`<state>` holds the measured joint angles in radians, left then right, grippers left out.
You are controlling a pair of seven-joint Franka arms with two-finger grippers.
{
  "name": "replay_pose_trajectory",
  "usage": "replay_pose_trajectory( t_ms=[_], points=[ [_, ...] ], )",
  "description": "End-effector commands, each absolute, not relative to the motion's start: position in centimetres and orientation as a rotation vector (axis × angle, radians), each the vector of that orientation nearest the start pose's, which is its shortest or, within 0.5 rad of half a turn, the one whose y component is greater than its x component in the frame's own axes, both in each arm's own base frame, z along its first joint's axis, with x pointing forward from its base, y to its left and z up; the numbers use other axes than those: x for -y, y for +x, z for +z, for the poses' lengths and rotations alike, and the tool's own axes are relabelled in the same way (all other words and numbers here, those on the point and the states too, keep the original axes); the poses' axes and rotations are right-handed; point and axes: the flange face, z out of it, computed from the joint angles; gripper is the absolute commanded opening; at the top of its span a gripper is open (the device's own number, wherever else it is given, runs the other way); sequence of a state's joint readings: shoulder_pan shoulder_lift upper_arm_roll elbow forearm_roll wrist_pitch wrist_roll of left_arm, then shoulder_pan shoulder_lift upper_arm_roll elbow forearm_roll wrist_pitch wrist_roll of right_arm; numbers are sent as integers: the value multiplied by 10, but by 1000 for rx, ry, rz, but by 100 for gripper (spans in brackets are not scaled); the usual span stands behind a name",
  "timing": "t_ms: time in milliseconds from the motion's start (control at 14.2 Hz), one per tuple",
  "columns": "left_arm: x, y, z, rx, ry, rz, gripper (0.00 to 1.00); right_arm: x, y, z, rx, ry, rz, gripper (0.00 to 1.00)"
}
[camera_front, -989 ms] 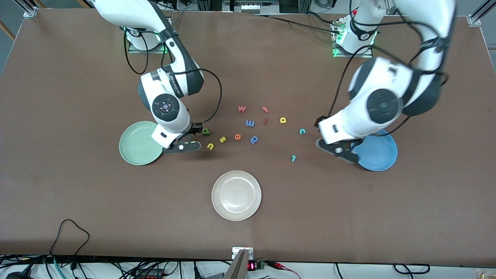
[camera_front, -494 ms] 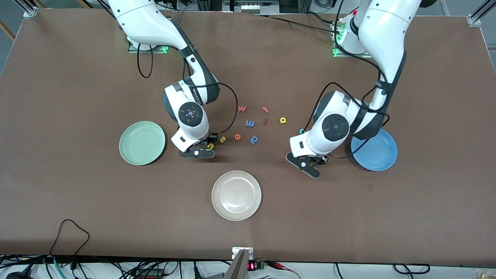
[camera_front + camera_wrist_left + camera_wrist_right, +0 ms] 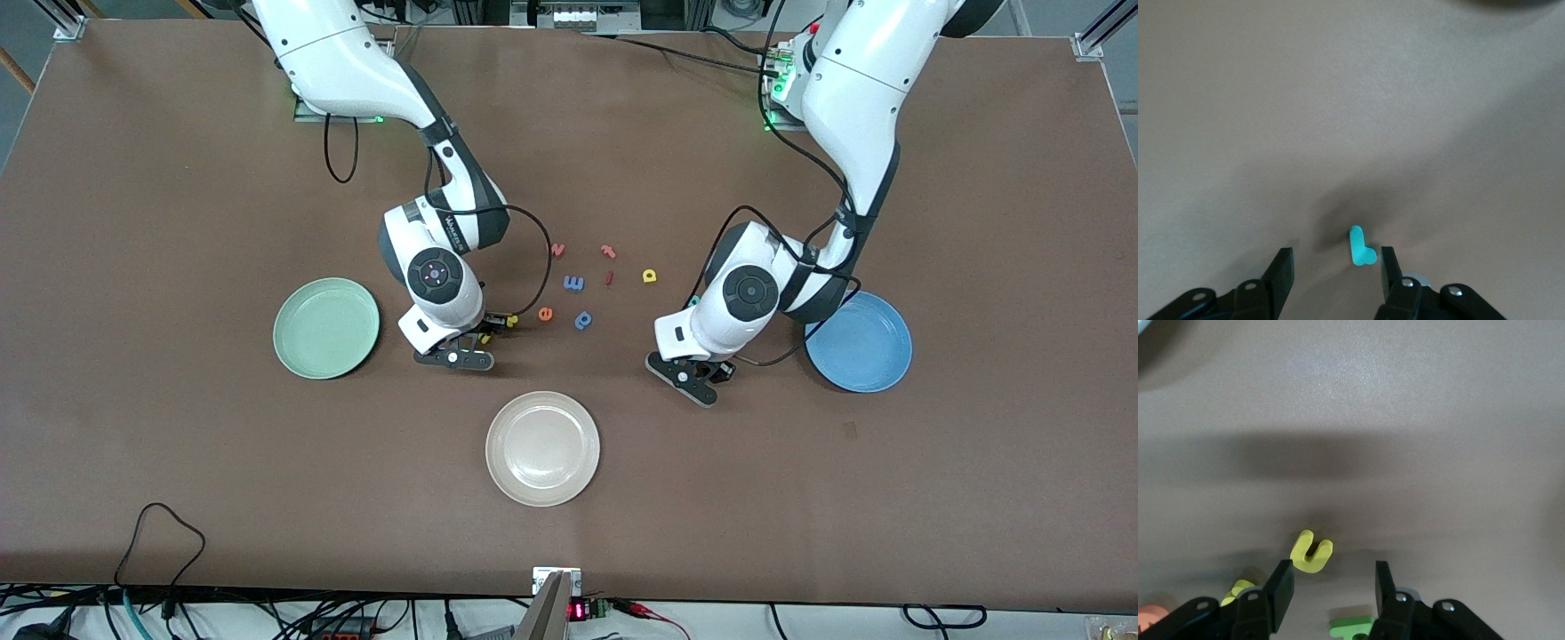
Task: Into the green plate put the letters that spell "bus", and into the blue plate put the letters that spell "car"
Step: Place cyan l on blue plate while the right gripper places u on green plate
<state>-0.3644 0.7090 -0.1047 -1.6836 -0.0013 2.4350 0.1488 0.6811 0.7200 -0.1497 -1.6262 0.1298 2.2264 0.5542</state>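
Observation:
My left gripper is open and low over the table, with the teal r lying flat between its fingers, close to one of them. My right gripper is open too. The yellow u lies just past its fingertips, the yellow s beside one finger, and the green b under the hand. In the front view the right gripper is beside the green plate and the left gripper beside the blue plate. The yellow a lies apart; the teal c peeks out by the left arm.
An off-white plate sits nearer the front camera, between the two grippers. Loose letters lie between the arms: an orange e, a blue p, a blue m, a pink r-like one and an orange one.
The right gripper moved from beside the green plate to the yellow u. The left gripper swung from over the blue plate down to the teal r, and its jaws narrowed.

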Motion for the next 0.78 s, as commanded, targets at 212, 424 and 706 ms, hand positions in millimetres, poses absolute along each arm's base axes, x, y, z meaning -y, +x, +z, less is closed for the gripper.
replay_pose_trajectory(
  t_ms=[212,424,706],
  points=[
    [308,592,171,-983,-3047,-103,58,-361,584,186,-231,-3167,93,57],
    [310,592,170,-985,-3049,-127,42,-363,587,180,-237,-3166,85,57],
    [311,594,173,-987,-3049,-139,12,-364,588,177,-277,-3165,85,57]
  ],
)
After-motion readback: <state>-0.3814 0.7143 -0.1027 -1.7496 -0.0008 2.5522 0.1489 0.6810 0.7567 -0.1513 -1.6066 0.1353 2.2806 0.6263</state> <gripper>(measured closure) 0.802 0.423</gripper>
